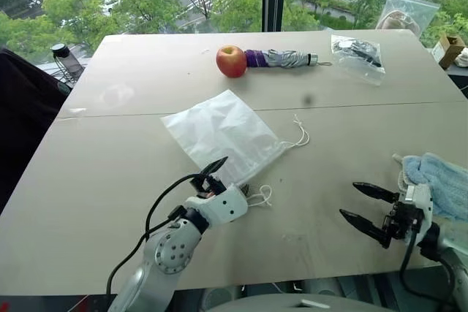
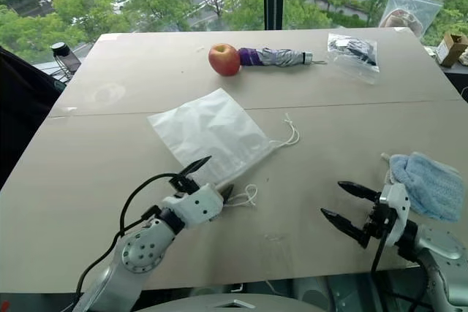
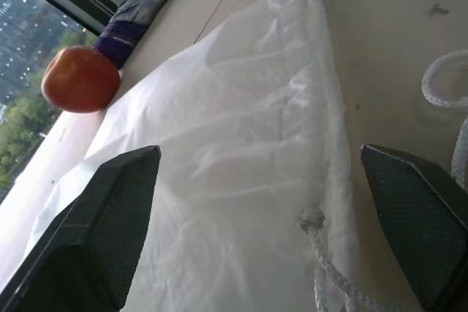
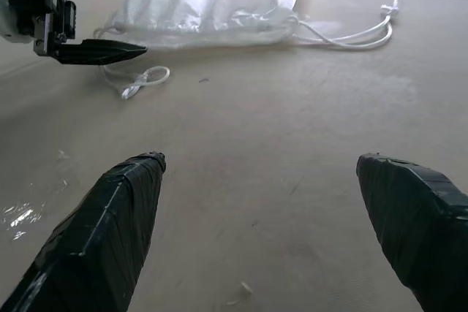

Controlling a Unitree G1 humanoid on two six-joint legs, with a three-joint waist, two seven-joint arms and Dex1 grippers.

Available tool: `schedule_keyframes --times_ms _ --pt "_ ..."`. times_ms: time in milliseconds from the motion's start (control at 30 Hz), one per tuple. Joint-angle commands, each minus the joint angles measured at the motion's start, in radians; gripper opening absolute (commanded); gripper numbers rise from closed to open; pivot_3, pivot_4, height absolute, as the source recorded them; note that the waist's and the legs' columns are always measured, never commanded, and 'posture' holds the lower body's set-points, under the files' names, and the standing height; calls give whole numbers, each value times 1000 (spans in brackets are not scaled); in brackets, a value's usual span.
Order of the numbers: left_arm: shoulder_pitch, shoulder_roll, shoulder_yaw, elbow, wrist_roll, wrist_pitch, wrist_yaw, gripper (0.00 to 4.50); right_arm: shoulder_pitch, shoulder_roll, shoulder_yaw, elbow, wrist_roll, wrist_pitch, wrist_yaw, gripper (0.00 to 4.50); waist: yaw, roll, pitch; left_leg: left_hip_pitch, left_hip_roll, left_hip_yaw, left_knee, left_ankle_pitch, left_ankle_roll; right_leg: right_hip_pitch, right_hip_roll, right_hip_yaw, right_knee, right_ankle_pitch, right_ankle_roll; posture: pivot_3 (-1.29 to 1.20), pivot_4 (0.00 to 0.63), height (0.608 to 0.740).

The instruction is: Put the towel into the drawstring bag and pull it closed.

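Nearest us, our left gripper (image 1: 223,173) hovers with its fingers spread wide at the gathered mouth of the drawstring bag (image 1: 223,135), gripping nothing. The bag lies flat mid-table, its cords (image 1: 298,134) trailing toward our right. Our right gripper (image 1: 365,210) also stands with fingers apart and empty, over bare table (image 1: 110,180), well apart from the bag. The blue towel (image 1: 442,184) sits just behind it at the table's right edge. Farther off lie an apple (image 1: 231,61) touching a folded umbrella (image 1: 281,58).

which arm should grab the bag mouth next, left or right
Left, probably. The left gripper hangs open right at the drawstring bag mouth, while the right gripper is open over bare table beside the towel.
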Motion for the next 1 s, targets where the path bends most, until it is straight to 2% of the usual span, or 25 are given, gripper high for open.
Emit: schedule_keyframes --times_ms 33,600,1000 --pt "-24 -32 -10 27 75 -23 55 4500 12 -7 -34 -58 25 19 -20 4474 0 0 0 0 0 0 0 0 0 0 0 0 0 1 -1 0 150 740" --pt "-45 -47 54 110 170 -90 162 4500 32 16 -25 -77 15 8 -59 4474 0 -1 1 -1 0 0 0 0 0 0 0 0 0 1 -2 0 150 740" --pt "-38 -51 92 110 191 -73 143 4500 0 27 -5 -56 2 3 -54 4474 -1 -2 1 0 0 0 0 0 0 0 0 0 1 1 -2 0 150 740"
